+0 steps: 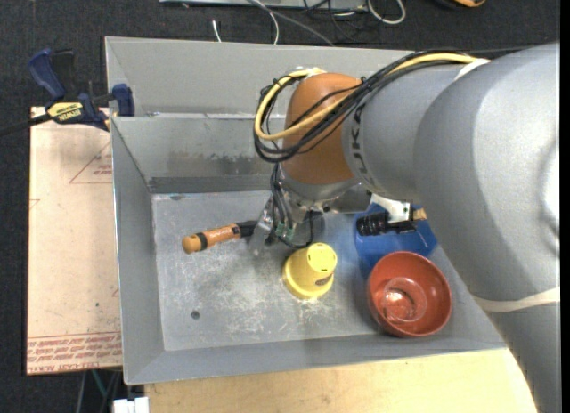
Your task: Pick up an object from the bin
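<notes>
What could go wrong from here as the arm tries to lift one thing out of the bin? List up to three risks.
1. The tool hangs close between the orange-handled screwdriver and the yellow cup, so it may nudge either instead of gripping one.
2. The screwdriver is thin and lies flat on the bin floor; it could slip or swing.
3. The red bowl and blue item crowd the cup's right, so a pushed cup might jam there.
</notes>
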`<state>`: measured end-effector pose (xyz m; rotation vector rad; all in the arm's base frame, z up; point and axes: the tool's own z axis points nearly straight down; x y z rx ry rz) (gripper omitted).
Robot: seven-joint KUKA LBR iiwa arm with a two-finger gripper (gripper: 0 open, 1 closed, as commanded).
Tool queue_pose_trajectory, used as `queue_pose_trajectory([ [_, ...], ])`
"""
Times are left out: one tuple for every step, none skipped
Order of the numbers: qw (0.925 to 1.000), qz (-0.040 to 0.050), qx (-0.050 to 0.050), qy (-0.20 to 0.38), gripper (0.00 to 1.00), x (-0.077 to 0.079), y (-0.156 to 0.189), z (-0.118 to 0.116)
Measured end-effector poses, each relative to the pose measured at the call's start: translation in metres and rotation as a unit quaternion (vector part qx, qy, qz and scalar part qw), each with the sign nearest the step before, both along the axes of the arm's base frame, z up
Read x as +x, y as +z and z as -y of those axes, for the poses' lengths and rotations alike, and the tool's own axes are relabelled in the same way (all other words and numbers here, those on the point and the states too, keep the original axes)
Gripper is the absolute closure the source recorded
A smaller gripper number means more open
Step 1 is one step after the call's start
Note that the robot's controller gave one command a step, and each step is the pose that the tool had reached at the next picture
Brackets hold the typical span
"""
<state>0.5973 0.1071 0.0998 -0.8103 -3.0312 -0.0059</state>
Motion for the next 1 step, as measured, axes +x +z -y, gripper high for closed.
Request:
queue_pose_trajectory([
  [1.0000,0.0050,0.001,0.001,1.00,0.0026,0.0342,-0.0007],
])
